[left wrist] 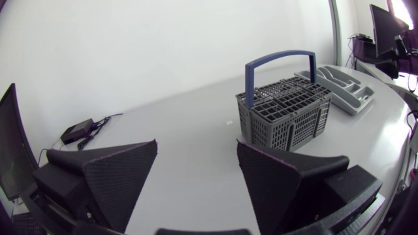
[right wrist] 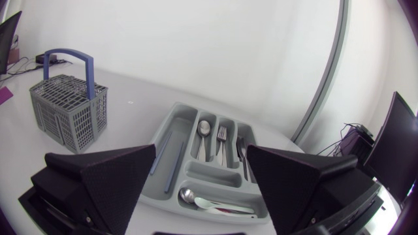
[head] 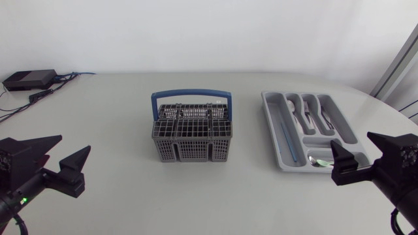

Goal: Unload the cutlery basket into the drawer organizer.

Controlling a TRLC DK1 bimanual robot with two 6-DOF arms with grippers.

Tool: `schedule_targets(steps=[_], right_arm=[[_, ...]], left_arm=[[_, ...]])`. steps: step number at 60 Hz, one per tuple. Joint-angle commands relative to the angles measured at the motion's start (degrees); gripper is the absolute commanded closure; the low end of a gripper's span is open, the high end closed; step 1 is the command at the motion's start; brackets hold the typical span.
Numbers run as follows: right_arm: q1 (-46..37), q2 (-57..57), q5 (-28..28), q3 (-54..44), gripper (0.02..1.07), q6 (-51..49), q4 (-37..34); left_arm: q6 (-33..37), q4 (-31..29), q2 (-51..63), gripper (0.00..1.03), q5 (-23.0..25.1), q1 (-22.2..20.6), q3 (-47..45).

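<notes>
Looking down on a grey cutlery basket (head: 191, 137) standing mid-table with its blue handle (head: 191, 95) upright, well apart from both arms. Seeing the grey drawer organizer (head: 269, 121) lying to the basket's right, near but not touching, holding a spoon (head: 293, 111), a fork (head: 307, 114) and a knife (head: 324, 117) in its three short lengthwise slots, two blue sticks (head: 287, 140) in the long slot nearest the basket, and more cutlery (head: 319, 160) lying crosswise in the near slot. Finding the left gripper (head: 74, 143) hanging at the table's left side, jaws spread wide and gripping nothing, basket ahead across bare tabletop. Finding the right gripper (head: 351, 138) hovering by the organizer's near right corner, jaws likewise parted and empty, one finger covering part of that corner from above. Noting a small black box (head: 29, 79) with cables sitting at the far left corner, well apart from everything else.
</notes>
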Motion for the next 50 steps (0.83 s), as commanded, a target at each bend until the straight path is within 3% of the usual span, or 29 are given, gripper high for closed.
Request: schedule_targets(steps=[1, 32, 50], right_arm=[[0.6, -2.7, 0.4, -2.7, 0.07, 3.2, 1.4], [2.3, -19.3, 1.3, -13.0, 0.07, 15.5, 5.6], [2.3, -19.3, 1.3, -13.0, 0.07, 15.5, 5.6]], left_arm=[[-3.8, 1.9, -2.3, 0.05, -1.1, -0.6, -2.9], [-17.3, 12.5, -16.9, 0.05, -10.2, -2.7, -14.9], [-17.3, 12.5, -16.9, 0.05, -10.2, -2.7, -14.9]])
